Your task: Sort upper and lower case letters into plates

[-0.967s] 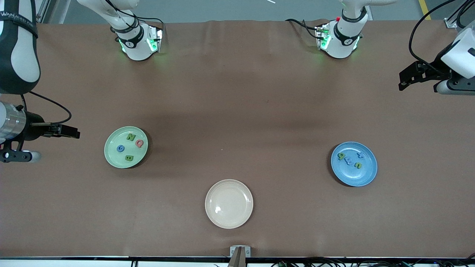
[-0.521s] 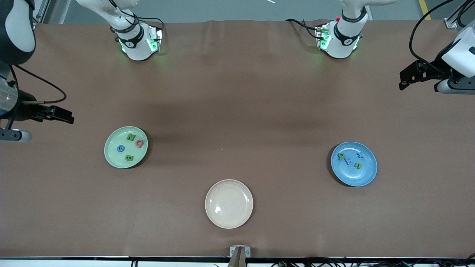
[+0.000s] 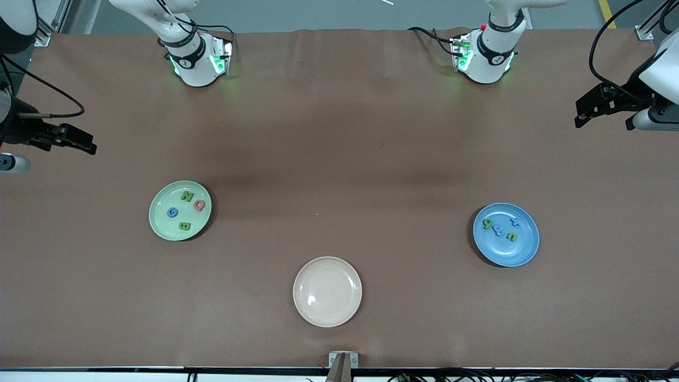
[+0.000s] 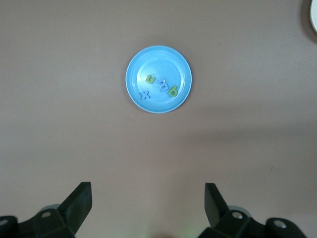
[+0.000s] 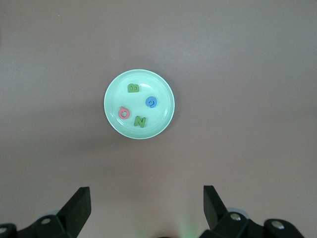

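The mint green plate (image 3: 163, 225) lies toward the right arm's end of the table and holds the green N (image 3: 186, 196), red Q (image 3: 199, 205), blue G (image 3: 172, 213) and green B (image 3: 184, 226). The blue plate (image 3: 504, 253) lies toward the left arm's end and holds the green p (image 3: 487, 224), blue m (image 3: 498, 229), green n (image 3: 512, 236) and blue x (image 3: 513, 221). My right gripper (image 3: 87, 146) is open and empty, high over bare table at its end. My left gripper (image 3: 581, 111) is open and empty, high over bare table at its end. The right wrist view shows the mint plate (image 5: 159, 87), the left wrist view the blue plate (image 4: 158, 60).
An empty cream-beige plate (image 3: 327, 313) lies near the front edge, midway between the two plates; its rim also shows in the left wrist view (image 4: 314, 15). The two arm bases (image 3: 196, 58) (image 3: 485, 53) stand along the table edge farthest from the front camera.
My right gripper has pulled back from beside the mint plate toward the robots' side of the table. My left gripper has barely moved. Plates and letters have not moved.
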Tool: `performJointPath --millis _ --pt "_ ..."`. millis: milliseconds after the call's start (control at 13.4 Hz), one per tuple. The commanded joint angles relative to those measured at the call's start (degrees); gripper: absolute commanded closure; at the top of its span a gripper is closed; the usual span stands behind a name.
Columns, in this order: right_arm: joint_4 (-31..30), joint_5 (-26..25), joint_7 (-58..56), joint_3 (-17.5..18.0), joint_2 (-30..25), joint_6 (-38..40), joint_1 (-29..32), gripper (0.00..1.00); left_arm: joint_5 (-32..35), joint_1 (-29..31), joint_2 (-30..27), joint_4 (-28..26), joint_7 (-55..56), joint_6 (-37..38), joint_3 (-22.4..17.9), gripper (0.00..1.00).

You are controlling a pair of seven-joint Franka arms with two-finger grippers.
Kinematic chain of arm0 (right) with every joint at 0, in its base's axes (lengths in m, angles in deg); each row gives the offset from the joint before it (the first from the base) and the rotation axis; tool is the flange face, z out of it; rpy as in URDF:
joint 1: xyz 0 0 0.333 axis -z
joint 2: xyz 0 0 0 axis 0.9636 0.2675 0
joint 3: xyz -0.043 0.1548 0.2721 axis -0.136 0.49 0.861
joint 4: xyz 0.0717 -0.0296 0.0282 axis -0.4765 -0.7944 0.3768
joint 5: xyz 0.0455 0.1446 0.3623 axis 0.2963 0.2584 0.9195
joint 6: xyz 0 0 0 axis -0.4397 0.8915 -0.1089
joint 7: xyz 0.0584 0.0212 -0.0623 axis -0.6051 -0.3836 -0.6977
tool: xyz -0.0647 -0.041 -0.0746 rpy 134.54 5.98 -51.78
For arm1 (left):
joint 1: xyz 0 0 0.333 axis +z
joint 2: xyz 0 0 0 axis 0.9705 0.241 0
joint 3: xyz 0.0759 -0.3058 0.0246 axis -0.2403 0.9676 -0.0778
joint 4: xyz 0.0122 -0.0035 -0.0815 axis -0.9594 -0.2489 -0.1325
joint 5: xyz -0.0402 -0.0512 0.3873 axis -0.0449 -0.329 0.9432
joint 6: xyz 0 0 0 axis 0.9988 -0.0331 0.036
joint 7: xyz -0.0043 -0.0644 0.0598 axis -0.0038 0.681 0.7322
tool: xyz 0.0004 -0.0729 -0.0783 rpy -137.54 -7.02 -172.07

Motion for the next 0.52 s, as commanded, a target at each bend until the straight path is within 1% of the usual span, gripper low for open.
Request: performJointPath --millis 0,74,223,298,446 --pt "-1.7 0.3 0.0 -3.2 -1.6 0.9 -1.6 0.00 0.1 0.2 0.2 1.3 0.1 2.1 0.1 0.00" --pt "-2.1 0.3 0.0 -4.1 -2.2 1.1 -2.6 0.00 0.1 0.1 0.2 1.3 0.0 2.1 0.1 0.00" --pt "-4.0 0.3 -0.1 -4.3 -4.0 1.2 -3.6 0.00 0.1 0.2 0.3 1.3 -0.3 2.1 0.1 0.00" --pt "-4.9 0.3 -0.1 -5.5 -4.8 1.1 -4.6 0.00 0.1 0.2 0.3 1.3 -0.5 2.1 0.1 0.00" --pt "-5.9 0.3 -0.1 -5.6 -5.5 1.1 -4.7 0.00 0.1 0.2 0.4 1.3 -0.7 2.1 0.1 0.00"
